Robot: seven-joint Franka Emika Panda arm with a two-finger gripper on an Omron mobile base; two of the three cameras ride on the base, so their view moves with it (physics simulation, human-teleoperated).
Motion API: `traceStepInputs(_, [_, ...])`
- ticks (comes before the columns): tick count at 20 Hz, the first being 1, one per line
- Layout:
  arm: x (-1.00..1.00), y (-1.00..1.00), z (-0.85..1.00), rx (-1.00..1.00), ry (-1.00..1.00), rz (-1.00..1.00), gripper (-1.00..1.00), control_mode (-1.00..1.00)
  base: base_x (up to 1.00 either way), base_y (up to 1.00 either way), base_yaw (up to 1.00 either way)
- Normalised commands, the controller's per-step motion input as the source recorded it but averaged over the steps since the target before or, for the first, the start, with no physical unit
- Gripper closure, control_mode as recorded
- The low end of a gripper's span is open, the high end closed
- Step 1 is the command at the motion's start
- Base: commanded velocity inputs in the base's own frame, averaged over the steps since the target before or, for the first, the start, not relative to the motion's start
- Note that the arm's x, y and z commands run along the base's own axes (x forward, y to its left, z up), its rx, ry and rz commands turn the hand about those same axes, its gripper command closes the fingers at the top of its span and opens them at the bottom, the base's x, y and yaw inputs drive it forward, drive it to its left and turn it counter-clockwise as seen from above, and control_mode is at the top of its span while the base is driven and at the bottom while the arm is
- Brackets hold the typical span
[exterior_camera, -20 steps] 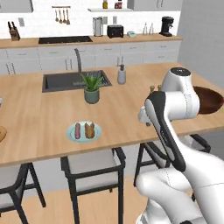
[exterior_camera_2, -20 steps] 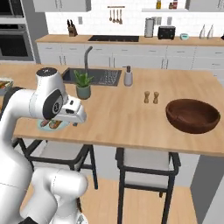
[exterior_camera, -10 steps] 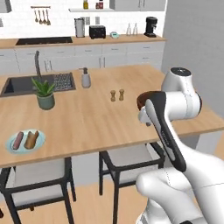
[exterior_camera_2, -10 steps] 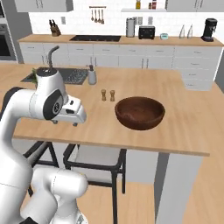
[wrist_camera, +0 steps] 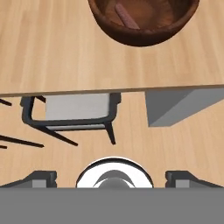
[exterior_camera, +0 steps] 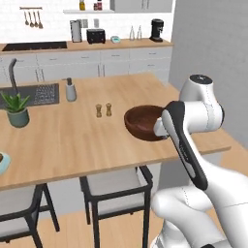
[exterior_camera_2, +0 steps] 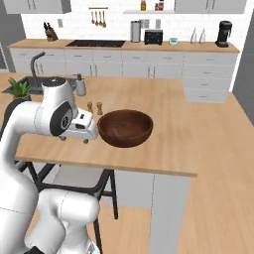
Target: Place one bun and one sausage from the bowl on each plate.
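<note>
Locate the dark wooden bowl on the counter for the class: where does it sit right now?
The bowl sits near the counter's front edge, just right of the gripper in the right base view, with the two small shakers behind it to the left.

The bowl (wrist_camera: 142, 19) runs off the top edge in the hand view, so one sausage (wrist_camera: 127, 17) shows inside only in part; in the left base view the arm covers the bowl's right side, and a plate (exterior_camera: 2, 162) is clipped at the left edge
</note>
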Motion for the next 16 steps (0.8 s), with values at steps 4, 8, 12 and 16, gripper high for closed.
traceStepInputs(4, [0.0,0.0,0.0,0.0,0.0,0.0,-1.0,1.0,0.36,-0.49,0.0])
traceStepInputs(8, [0.0,0.0,0.0,0.0,0.0,0.0,-1.0,1.0,0.38,-0.38,0.0])
traceStepInputs(12, [0.0,0.0,0.0,0.0,0.0,0.0,-1.0,1.0,0.42,-0.31,0.0])
traceStepInputs(16, [0.0,0.0,0.0,0.0,0.0,0.0,-1.0,1.0,0.46,-0.24,0.0])
